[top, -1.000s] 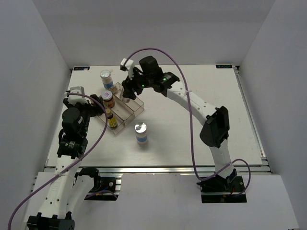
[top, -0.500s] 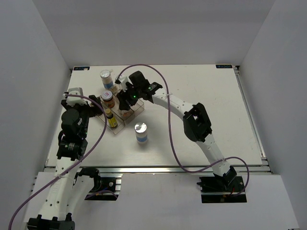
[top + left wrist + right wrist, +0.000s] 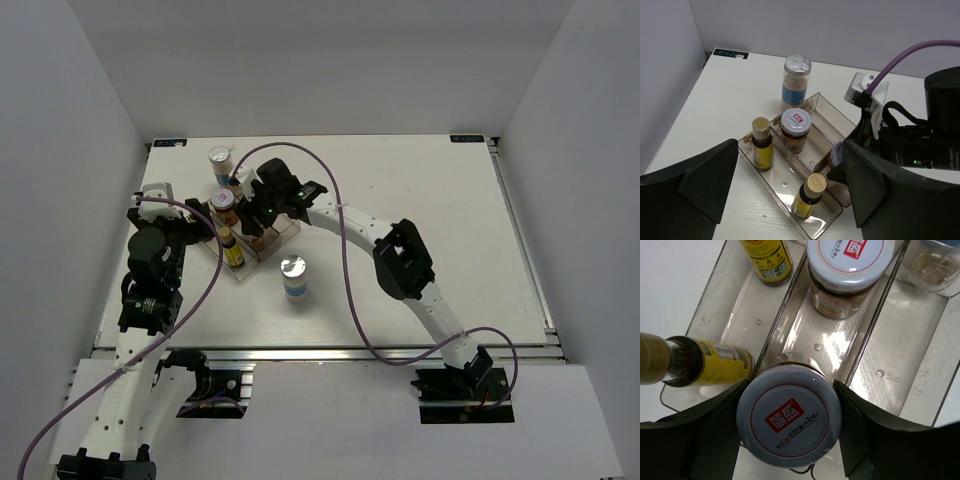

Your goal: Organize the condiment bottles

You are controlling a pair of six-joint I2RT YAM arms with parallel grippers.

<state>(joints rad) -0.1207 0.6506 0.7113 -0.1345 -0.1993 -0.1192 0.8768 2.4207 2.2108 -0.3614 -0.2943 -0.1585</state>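
Right gripper (image 3: 789, 440) clamped on white-lidded brown jar (image 3: 789, 415) may clip tray divider (image 3: 782, 315), toppling yellow bottle (image 3: 715, 365); left gripper (image 3: 787, 190) spread, empty.

Two slim yellow bottles (image 3: 762, 150) stand in the tray's (image 3: 785, 186) left lane. Two squat brown jars (image 3: 793, 131) share the middle lane, one clasped in the right gripper (image 3: 789, 415). The silver-lidded jars (image 3: 294, 275) stand upright at the tray's 11 and 4 o'clock.

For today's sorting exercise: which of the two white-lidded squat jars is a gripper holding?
The squat jar clamped in the right gripper; the other jar stands free farther along the tray.
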